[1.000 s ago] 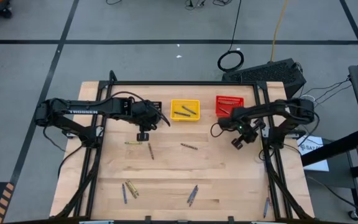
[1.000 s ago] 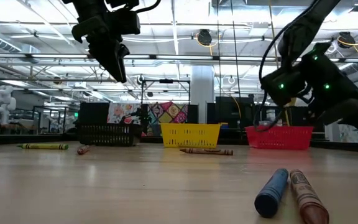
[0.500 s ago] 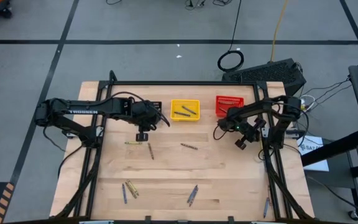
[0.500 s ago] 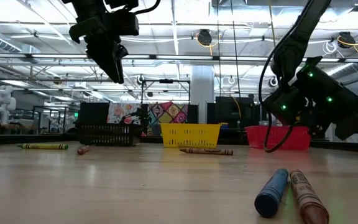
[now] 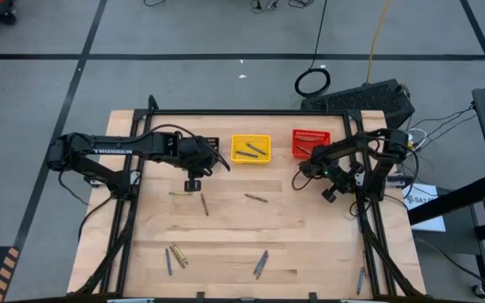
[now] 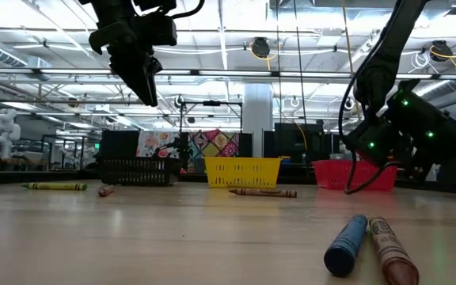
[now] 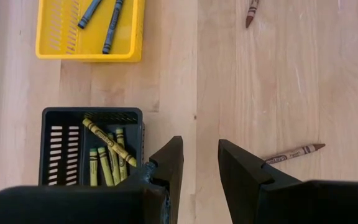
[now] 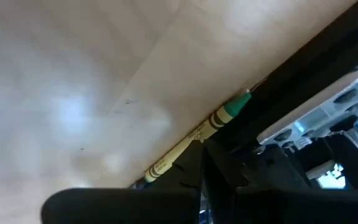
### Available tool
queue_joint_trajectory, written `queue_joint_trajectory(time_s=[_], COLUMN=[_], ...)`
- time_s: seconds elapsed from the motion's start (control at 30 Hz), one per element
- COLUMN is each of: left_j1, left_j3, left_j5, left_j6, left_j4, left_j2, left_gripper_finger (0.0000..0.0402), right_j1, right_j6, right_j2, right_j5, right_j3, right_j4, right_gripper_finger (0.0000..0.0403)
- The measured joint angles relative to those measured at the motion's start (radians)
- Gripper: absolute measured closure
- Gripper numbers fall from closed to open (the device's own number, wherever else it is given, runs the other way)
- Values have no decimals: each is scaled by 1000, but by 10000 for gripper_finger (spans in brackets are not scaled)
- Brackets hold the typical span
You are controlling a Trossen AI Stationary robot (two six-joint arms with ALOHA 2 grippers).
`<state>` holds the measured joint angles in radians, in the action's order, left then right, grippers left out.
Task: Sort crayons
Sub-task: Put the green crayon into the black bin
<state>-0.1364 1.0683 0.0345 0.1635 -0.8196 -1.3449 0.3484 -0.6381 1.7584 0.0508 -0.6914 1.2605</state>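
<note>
Three mesh baskets stand in a row at the far side of the wooden table (image 5: 226, 231). The black basket (image 7: 92, 146) holds several olive-yellow crayons (image 7: 107, 152), one lying slantwise across the others; the yellow basket (image 5: 251, 149) beside it holds two blue crayons (image 7: 101, 18); the red basket (image 5: 308, 140) sits farthest right, and a brownish crayon can be seen inside it. The left gripper (image 7: 201, 165) hangs above the table just beside the black basket, its two dark fingers parted with bare wood between them and nothing held. The right gripper (image 5: 330, 194) is low over the right side of the table near the frame; its wrist view shows a dark mass of its own body, its fingers together. That view also shows a yellow crayon with a green tip (image 8: 197, 134) lying against the black frame rail, partly cut off behind the gripper. The loose crayons are scattered: a brownish-red crayon (image 5: 256, 199) at mid-table, another brownish-red one (image 5: 203, 203) and a yellow one (image 5: 180, 194) nearer the left gripper, and small clusters (image 5: 175, 255) along the near edge, their colours hard to read from above. In the low view a blue crayon (image 6: 345, 244) and a brown crayon (image 6: 389, 249) lie side by side close to the camera.
</note>
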Motion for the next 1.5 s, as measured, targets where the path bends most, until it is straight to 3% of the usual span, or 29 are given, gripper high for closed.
queue_joint_trajectory(time_s=[0.33, 0.6, 1.07, 1.27, 1.4, 1.5], left_j1=[2, 1, 1, 2, 2, 2], left_j3=[0, 0, 0, 0, 0, 0], left_j5=[0, 0, 0, 0, 0, 0], left_j6=[-1, 3, 2, 1, 1, 1], left_j4=[0, 2, 10, 10, 10, 11], left_j2=[0, 0, 0, 0, 0, 0], left_gripper_finger=[301, 301, 301, 301, 301, 301], right_j1=[46, 25, -72, -87, -89, -86], right_j6=[-30, 0, 32, 20, -31, -37], right_j2=[-2, 1, 0, 0, 0, 0], right_j5=[56, 135, 129, 99, 1, 12], right_j3=[69, 31, -184, -187, -186, -182], right_j4=[-69, -104, -64, 21, 151, 127], right_gripper_finger=[403, 403, 403, 403, 403, 403])
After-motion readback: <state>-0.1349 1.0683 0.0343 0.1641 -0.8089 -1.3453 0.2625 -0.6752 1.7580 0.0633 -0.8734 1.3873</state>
